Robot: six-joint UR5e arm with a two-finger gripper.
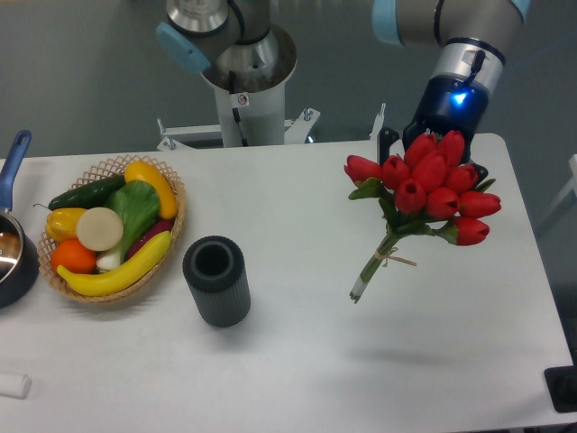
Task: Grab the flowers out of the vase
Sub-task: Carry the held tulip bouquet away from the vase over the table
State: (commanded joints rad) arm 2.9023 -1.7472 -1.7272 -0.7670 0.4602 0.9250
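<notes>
The flowers point(425, 188), a bunch of red tulips with green stems tied with twine, hang in the air over the right half of the table, stems slanting down to the left. My gripper point(431, 159) is right behind the blooms and shut on the bunch; the tulips hide most of its fingers, and one dark finger point(388, 142) shows at the left. The vase point(216, 280), a dark grey ribbed cylinder, stands upright and empty on the table well to the left of the flowers.
A wicker basket point(112, 167) of fruit and vegetables sits left of the vase. A dark pot with a blue handle point(13, 162) is at the far left edge. A small white object point(13, 385) lies at the front left. The arm's base point(243, 72) stands behind the table.
</notes>
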